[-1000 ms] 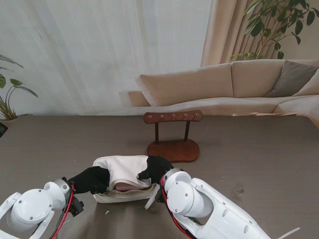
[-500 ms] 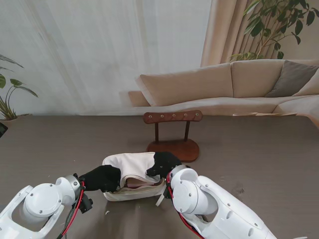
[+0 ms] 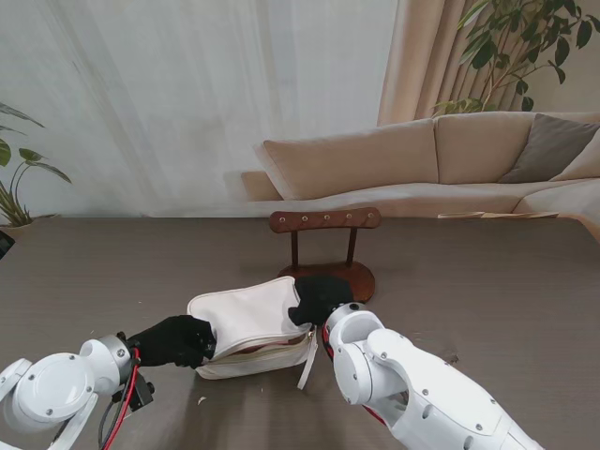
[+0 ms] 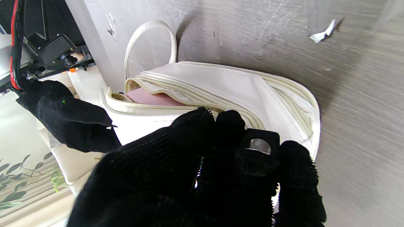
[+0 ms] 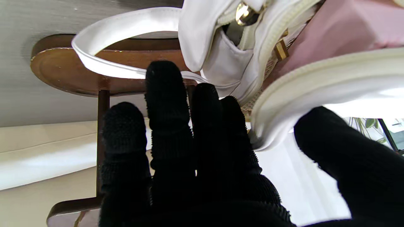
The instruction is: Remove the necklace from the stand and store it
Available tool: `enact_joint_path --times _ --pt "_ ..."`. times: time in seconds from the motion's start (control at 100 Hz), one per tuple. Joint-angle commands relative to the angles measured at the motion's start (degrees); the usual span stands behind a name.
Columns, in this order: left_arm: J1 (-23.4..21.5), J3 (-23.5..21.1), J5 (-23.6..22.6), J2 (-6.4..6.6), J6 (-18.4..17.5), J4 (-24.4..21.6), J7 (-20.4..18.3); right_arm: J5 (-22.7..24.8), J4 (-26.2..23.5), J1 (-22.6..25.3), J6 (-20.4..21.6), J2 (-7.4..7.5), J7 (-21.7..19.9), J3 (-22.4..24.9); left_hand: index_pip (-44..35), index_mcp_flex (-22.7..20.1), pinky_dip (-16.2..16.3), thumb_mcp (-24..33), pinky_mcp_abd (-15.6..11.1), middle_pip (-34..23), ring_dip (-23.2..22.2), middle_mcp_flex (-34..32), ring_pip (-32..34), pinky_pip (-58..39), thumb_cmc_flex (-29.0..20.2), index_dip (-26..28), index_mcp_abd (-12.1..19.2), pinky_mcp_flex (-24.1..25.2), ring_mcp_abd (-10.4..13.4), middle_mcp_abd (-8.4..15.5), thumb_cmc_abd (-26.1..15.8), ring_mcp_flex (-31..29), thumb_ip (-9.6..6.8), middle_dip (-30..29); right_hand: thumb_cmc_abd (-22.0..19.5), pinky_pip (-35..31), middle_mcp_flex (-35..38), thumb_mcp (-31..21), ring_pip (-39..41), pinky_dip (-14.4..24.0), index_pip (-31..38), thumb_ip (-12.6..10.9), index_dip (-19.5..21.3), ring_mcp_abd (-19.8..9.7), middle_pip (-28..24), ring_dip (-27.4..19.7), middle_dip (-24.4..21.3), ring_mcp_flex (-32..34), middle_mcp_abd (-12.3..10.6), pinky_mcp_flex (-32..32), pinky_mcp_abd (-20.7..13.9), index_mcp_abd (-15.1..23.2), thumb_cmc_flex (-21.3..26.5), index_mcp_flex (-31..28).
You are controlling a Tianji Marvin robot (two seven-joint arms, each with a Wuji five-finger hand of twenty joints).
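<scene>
1. Pinching the white pouch at both ends: my left hand grips the end at 9 o'clock, and my right hand clamps the rim at 3 o'clock between thumb and fingers.
2. Between my hands the zipper mouth gapes narrowly, showing pink lining. To do this step well, I judge I should hold both ends level and keep the mouth facing up so nothing slides out while I close it.
3. At 1 to 2 o'clock from the pouch, just beyond my right hand, the wooden stand sits on the desk with its bar bare.
4. I cannot make out the necklace in any view; I judge it already lies inside the pouch, hidden by the lining. My right palm is partly cut off from view.
</scene>
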State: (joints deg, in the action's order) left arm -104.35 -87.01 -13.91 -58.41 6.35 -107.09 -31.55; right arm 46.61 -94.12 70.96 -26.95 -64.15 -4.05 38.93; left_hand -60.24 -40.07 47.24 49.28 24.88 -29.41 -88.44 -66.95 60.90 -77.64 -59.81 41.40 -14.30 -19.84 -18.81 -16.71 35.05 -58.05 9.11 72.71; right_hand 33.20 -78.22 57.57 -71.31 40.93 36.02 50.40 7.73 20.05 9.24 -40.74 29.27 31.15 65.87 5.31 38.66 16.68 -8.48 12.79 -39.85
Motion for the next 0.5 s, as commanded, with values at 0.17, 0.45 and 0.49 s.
enact_joint_path --times 0.17,0.45,0.49 --pt "-1.95 -2.52 -1.57 0.48 1.19 -2.6 -2.51 5.11 -3.31 0.24 0.66 0.46 -1.01 -0.12 -3.84 -2.55 0.88 0.01 -3.72 0.33 -1.51 -0.37 -0.05 -1.13 -1.22 2.11 3.69 0.8 1.99 -1.13 -1.98 -0.72 -0.98 -0.16 -3.84 6.63 -11.39 11.11 -9.36 -2.73 -3.92 -2.23 1.42 3.69 4.63 -4.16 -4.46 -9.98 1.68 -9.65 1.31 7.97 -5.75 5.68" --pt "-3.24 -3.56 -2.59 0.67 2.01 -3.95 -3.41 17.19 -5.0 -1.22 -0.27 0.36 2.41 -2.67 -3.86 -2.49 0.85 -0.1 -3.79 0.35 -1.51 -0.25 0.06 -1.09 -1.27 2.07 3.78 0.87 2.02 -1.06 -2.01 -0.6 -0.99 -0.15 -2.71 7.05 -14.53 12.69 -6.83 -1.58 -3.36 -2.6 2.79 2.52 -0.54 -3.05 -1.41 -15.73 1.42 -12.83 -0.88 10.46 -6.05 1.46" --pt "-3.28 -3.64 -2.71 0.7 2.05 -4.02 -3.54 17.53 -5.08 -1.91 -0.57 0.29 2.14 -3.36 -3.88 -2.5 0.85 -0.11 -3.82 0.34 -1.51 -0.24 0.06 -1.1 -1.27 2.08 3.84 0.86 2.03 -1.03 -2.05 -0.6 -0.99 -0.13 -2.59 6.94 -14.59 12.66 -6.08 -1.43 -3.34 -2.55 3.07 2.21 -1.32 -2.79 -0.76 -15.98 1.24 -13.02 -1.19 10.67 -6.04 1.1"
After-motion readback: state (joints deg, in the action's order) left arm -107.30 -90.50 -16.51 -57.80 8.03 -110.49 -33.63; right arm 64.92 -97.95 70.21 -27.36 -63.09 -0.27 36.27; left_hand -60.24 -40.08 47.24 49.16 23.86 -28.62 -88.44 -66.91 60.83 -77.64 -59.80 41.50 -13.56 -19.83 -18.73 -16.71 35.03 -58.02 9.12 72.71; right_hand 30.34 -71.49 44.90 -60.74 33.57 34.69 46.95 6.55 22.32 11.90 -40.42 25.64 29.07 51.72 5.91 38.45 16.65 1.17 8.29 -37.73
